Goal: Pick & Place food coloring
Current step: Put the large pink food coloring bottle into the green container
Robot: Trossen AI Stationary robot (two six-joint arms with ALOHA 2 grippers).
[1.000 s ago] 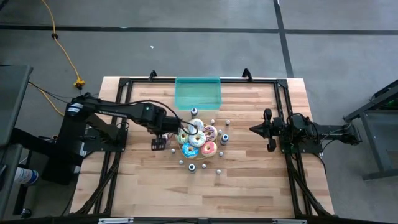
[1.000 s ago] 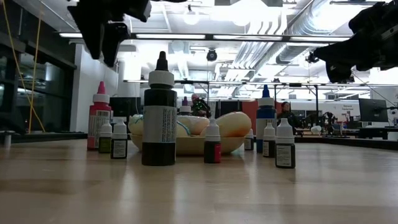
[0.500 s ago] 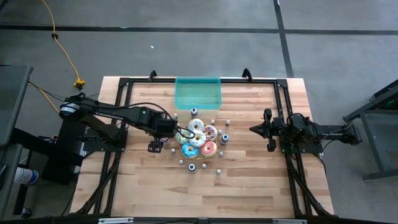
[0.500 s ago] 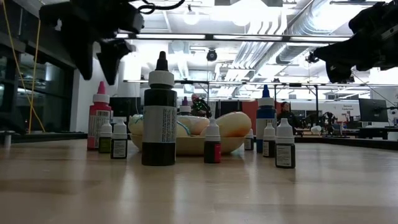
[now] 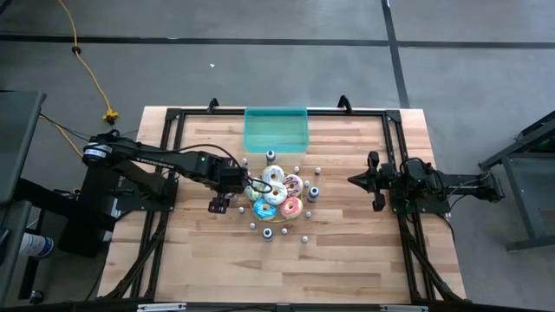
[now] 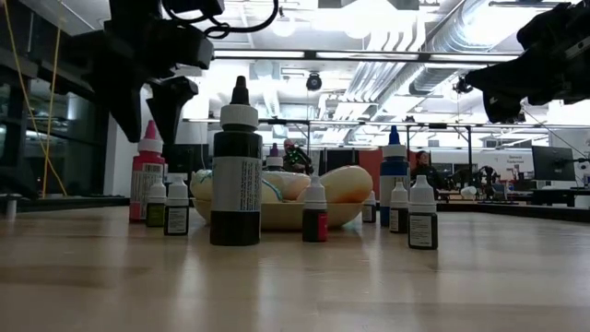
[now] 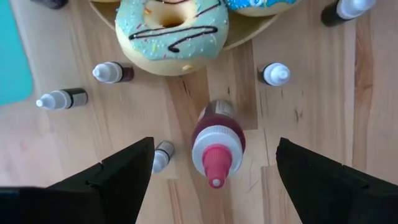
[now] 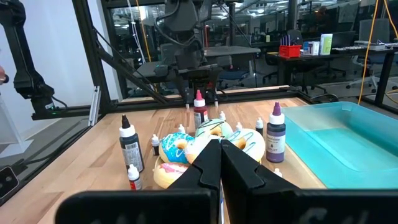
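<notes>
Directly below the open left gripper (image 7: 211,163) stands a pink-capped bottle (image 7: 217,145), seemingly untouched.

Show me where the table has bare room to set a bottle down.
Free: the near strip of table in front of the bottles, and the gap between the donuts and the right gripper. Crowded: the bottle ring around the donuts, especially under the left gripper over the pink-capped bottle.

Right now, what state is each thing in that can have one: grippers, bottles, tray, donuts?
Left gripper: open, hanging over the pink-capped bottle, nothing held.
Right gripper: shut, empty, waiting at the table's right side.
Pink-capped bottle: upright, capped, between the open fingers but untouched.
Black bottle: upright, capped.
Small bottles: upright around the donuts.
Teal tray: contents cannot be told.
Donuts: clustered together mid-table.
</notes>
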